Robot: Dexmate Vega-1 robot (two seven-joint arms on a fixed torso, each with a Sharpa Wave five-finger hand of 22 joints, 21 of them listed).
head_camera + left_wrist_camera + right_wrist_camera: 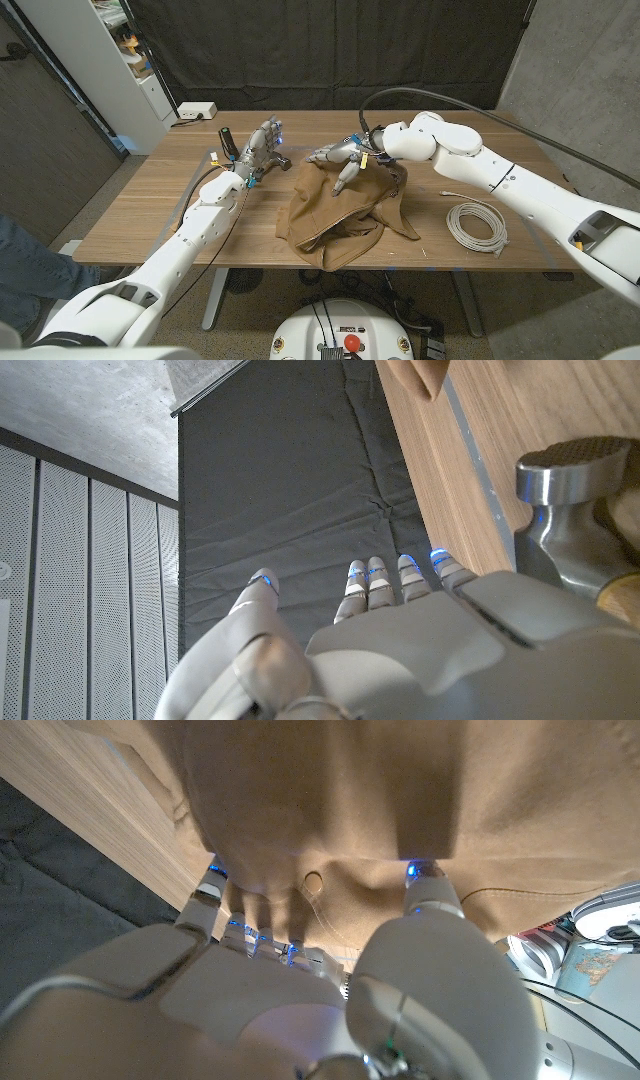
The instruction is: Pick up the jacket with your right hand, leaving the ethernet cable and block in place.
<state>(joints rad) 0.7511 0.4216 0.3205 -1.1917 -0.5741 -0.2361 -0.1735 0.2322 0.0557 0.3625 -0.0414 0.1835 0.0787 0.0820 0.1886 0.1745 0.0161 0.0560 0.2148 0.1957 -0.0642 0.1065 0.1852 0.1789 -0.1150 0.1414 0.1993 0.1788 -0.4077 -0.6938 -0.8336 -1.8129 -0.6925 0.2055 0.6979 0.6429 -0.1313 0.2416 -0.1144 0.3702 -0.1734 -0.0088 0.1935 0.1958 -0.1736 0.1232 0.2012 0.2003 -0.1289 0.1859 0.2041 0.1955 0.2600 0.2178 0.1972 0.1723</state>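
A brown jacket (345,215) lies crumpled on the middle of the wooden table (150,215). My right hand (343,158) reaches over its far edge, fingers spread and pointing left. In the right wrist view the fingertips (215,880) and thumb press into the jacket (400,790), with a fold of cloth bulging between them. A white coiled ethernet cable (478,222) lies to the right of the jacket, apart from it. My left hand (257,152) stands at the far left of the table, fingers straight and holding nothing.
A hammer (575,510) lies right beside my left hand, its wooden handle (226,138) pointing back under the hand. A white power strip (195,110) sits at the table's far left corner. A white shelf (110,60) stands behind. A person's leg (20,260) shows at the left edge.
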